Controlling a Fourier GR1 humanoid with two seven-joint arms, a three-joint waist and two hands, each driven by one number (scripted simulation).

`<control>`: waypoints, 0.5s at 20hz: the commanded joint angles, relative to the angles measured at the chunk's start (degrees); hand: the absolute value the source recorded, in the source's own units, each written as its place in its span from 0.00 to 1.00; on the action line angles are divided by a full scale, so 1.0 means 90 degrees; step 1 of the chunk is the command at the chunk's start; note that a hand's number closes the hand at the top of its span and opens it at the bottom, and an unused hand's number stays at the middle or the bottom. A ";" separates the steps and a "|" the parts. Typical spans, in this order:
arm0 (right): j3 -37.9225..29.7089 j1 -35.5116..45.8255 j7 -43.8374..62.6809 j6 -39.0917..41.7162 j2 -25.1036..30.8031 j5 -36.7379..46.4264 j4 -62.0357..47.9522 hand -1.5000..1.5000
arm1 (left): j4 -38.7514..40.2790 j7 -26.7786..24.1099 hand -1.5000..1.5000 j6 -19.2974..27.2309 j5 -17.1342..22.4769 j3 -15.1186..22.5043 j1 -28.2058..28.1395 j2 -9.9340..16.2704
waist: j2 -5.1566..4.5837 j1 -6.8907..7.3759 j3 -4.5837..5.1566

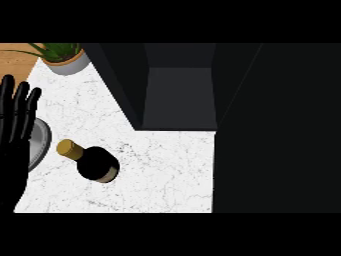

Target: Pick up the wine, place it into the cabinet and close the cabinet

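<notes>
Left hand point(7, 125) lies nearest the viewpoint, at the view's left edge: fingers straight and pointing up, spread slightly, holding nothing. It reads as resting, not engaged with anything. Right hand: not in view.

Just beside the hand, partly behind its palm side, the curved grey rim of an object point(41, 142) shows on the bench point(165, 170), which has a white marbled top.

A little further out from the hand, toward the bench middle: the wine point(92, 161). Dark bottle, gold cap, seen from steeply above; the cap end sits closer to the hand, the dark body away from it. Whether it stands upright or leans cannot be settled from this angle. It is apart from the hand, no contact, and near the grey object's rim but apart from it.

Beyond the bottle, up and away from the hand: the cabinet point(177, 95), dark, with its inner cavity visible as a grey recess, so I judge it open. The door itself cannot be made out against the dark mass on the far side.

Above the fingertips, at the bench's far corner: a potted plant point(61, 56), well apart from the bottle.

Progress, judged: nothing done. Bottle not picked up, not in the cabinet, cabinet not closed. All three steps remain; the grasp comes first.
</notes>
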State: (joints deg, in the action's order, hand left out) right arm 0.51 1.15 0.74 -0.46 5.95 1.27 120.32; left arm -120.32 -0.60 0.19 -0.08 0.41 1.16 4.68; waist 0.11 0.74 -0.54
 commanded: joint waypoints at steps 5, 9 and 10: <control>0.0194 -0.0450 0.0084 0.0038 -0.0188 -0.0199 0.0526 0.00 | 0.0772 0.0758 0.00 -0.1068 0.0651 0.0866 0.1132 0.0245 | -0.0024 -0.0345 0.0056; 0.1319 -0.0893 0.0698 0.1162 0.0103 -0.0941 0.0916 0.00 | 0.0842 0.1868 0.00 -0.1185 0.1386 0.1587 0.0778 -0.0243 | 0.0030 -0.0302 0.0052; 0.1412 -0.1292 0.0645 0.1123 0.0058 -0.0910 0.1080 0.00 | 0.0725 0.2219 0.00 -0.1217 0.1713 0.1412 0.0977 -0.0179 | 0.0029 -0.0283 0.0052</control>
State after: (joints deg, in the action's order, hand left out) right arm 8.40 -5.16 4.04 5.72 5.69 -3.95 126.03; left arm -113.62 11.03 -9.37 9.69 10.60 7.98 4.26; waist 0.05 -1.69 -0.09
